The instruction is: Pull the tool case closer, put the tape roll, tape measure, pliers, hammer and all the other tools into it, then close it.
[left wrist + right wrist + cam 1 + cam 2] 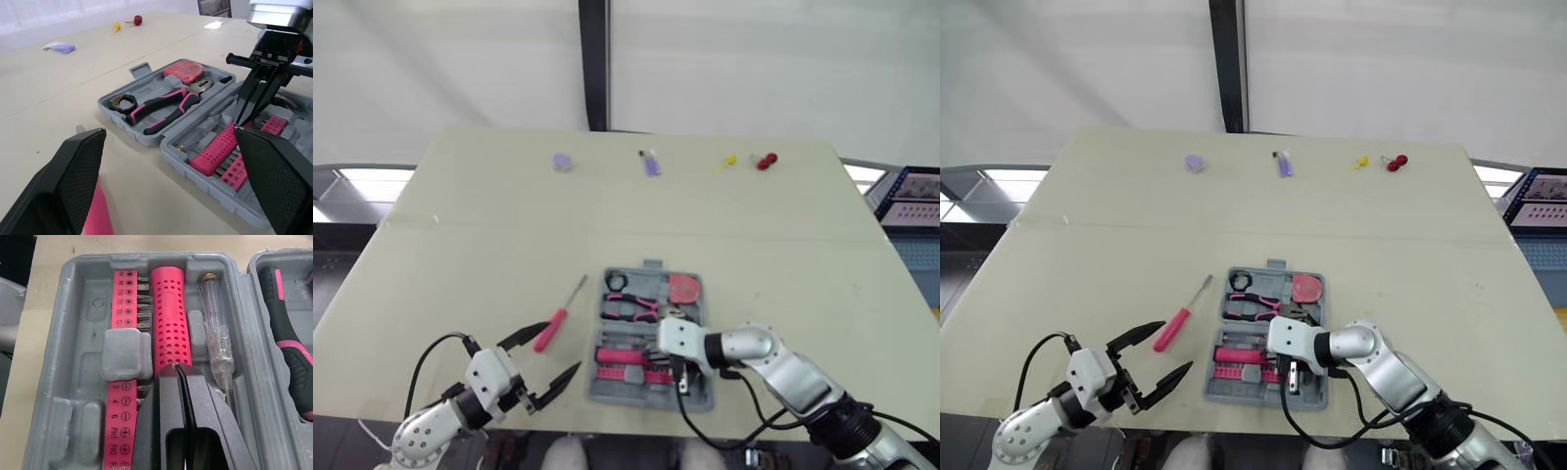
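The grey tool case (700, 328) lies open near the table's front edge. Its far half holds a black tape roll (616, 282), pink-handled pliers (631, 308) and a red tape measure (684, 288). Its near half holds a pink perforated handle (168, 318), pink bit strips (128, 298) and a clear tester screwdriver (215, 333). My right gripper (677, 377) is shut with nothing between its fingers, tips down on the pink handle. A pink screwdriver (558, 318) lies on the table left of the case. My left gripper (563, 347) stands open just in front of it.
Along the table's far side lie a small purple object (564, 161), a purple lighter-like item (651, 164), a yellow piece (727, 162) and red cherries (765, 162). The table's front edge (607, 431) runs just behind both grippers.
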`<state>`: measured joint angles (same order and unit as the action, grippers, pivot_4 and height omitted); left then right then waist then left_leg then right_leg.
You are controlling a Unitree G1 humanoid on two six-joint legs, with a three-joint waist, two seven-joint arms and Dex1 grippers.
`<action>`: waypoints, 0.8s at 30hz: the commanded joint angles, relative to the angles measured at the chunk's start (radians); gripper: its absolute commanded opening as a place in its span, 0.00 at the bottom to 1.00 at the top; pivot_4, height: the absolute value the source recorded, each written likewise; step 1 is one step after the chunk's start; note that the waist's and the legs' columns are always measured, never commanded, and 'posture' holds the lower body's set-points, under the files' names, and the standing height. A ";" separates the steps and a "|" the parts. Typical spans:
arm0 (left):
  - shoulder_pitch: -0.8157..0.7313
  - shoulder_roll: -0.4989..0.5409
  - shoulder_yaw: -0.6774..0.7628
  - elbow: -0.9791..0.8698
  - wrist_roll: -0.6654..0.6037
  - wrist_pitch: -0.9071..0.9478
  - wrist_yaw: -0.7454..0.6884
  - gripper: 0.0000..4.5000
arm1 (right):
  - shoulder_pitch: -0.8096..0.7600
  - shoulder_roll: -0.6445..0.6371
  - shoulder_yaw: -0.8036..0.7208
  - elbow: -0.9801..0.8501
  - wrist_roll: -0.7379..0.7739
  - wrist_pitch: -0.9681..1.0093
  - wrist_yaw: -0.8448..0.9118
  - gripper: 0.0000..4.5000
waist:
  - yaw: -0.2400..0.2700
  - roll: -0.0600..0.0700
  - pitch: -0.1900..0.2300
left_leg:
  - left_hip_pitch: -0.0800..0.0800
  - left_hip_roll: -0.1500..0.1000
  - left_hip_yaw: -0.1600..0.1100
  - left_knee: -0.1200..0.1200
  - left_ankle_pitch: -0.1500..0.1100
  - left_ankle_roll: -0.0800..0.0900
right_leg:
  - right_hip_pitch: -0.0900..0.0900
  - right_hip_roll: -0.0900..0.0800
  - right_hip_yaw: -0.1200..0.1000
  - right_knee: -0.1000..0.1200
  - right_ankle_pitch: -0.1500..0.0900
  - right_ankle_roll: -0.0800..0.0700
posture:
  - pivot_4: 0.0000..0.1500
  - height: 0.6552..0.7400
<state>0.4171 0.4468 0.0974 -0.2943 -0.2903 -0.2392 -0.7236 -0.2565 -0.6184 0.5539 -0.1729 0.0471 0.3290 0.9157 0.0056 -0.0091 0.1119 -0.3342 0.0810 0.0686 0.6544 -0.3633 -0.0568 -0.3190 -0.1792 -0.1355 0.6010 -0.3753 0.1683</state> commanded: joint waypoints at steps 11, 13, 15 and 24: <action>-0.164 0.026 -0.010 -0.031 0.031 0.182 0.065 1.00 | 0.024 0.039 -0.289 0.019 0.236 0.063 0.020 0.01 | 0.008 0.013 0.023 | -0.005 0.000 0.000 0.002 0.000 0.000 | -0.004 0.000 0.000 0.002 0.000 0.000 | 1.00 1.00; -0.230 0.045 0.000 -0.027 0.000 0.273 0.069 1.00 | 0.003 0.032 -0.379 -0.006 0.302 0.115 0.015 0.13 | 0.009 0.012 0.032 | -0.007 0.000 0.000 0.004 0.000 0.000 | -0.006 0.000 0.001 0.004 0.000 0.000 | 1.00 1.00; -0.291 0.067 0.042 -0.014 -0.041 0.344 0.076 1.00 | 0.005 0.003 -0.480 -0.029 0.366 0.173 0.017 0.29 | 0.011 0.012 0.034 | -0.010 0.000 0.000 0.006 0.000 0.000 | -0.010 0.000 0.001 0.006 0.000 0.000 | 1.00 1.00; -0.394 0.205 0.312 0.320 -0.048 0.408 0.140 1.00 | 0.174 -0.080 -0.914 0.124 0.413 0.135 -0.095 0.99 | 0.016 0.006 0.039 | -0.020 0.000 0.003 0.008 0.000 0.000 | -0.022 0.000 0.001 0.009 0.000 0.001 | 1.00 1.00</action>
<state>0.0361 0.6399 0.3475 -0.0229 -0.3348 0.1802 -0.6119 -0.0886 -0.6986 -0.2794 -0.0780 0.4518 0.5116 0.8570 0.0213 -0.0027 0.1509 -0.3543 0.0810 0.0715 0.6630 -0.3633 -0.0570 -0.3407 -0.1790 -0.1339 0.6109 -0.3748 0.1693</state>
